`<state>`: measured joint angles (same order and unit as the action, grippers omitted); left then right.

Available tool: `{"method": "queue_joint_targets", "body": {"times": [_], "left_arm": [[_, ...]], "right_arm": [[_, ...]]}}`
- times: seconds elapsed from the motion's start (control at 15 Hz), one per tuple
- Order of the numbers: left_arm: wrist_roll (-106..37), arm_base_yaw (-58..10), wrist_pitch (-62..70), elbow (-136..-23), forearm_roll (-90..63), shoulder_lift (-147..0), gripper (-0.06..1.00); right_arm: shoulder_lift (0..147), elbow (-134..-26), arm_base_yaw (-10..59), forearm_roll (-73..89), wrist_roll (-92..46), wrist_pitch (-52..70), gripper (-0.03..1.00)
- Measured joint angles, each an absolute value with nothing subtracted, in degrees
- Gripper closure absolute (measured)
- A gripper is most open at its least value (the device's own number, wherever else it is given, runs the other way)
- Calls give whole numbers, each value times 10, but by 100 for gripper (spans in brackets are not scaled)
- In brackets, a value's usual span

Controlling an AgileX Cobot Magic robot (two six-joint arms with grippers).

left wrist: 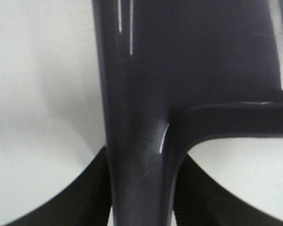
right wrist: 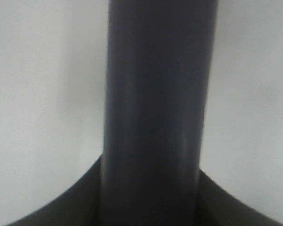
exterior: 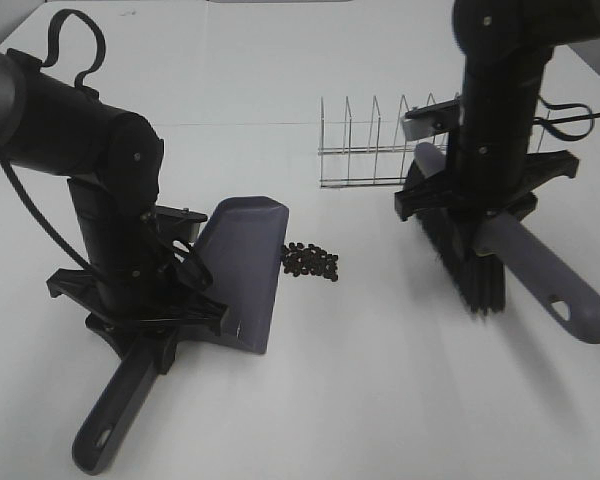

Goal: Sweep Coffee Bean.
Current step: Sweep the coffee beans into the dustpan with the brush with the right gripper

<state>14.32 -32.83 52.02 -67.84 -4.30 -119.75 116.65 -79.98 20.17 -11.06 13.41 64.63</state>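
Observation:
A small heap of dark coffee beans (exterior: 311, 261) lies on the white table, just right of the open edge of the grey dustpan (exterior: 245, 270). My left gripper (exterior: 160, 325) is shut on the dustpan's handle (left wrist: 141, 155), and the pan's mouth edge rests on the table facing the beans. My right gripper (exterior: 477, 215) is shut on the grey brush handle (right wrist: 153, 117). The brush's black bristles (exterior: 467, 262) point down to the table, well right of the beans. The handle end (exterior: 570, 305) sticks out toward the front right.
A wire rack (exterior: 385, 140) stands behind the beans at the back, just left of my right arm. The dustpan's handle end (exterior: 105, 435) reaches toward the table's front left.

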Motion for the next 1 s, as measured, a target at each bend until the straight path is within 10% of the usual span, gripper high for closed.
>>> {"method": "queue_joint_targets", "body": {"times": [1.0], "left_arm": [[131, -328, 520, -678, -42, -1197, 62]], "right_arm": [[1373, -1109, 330, 155, 108, 706, 67]]}}
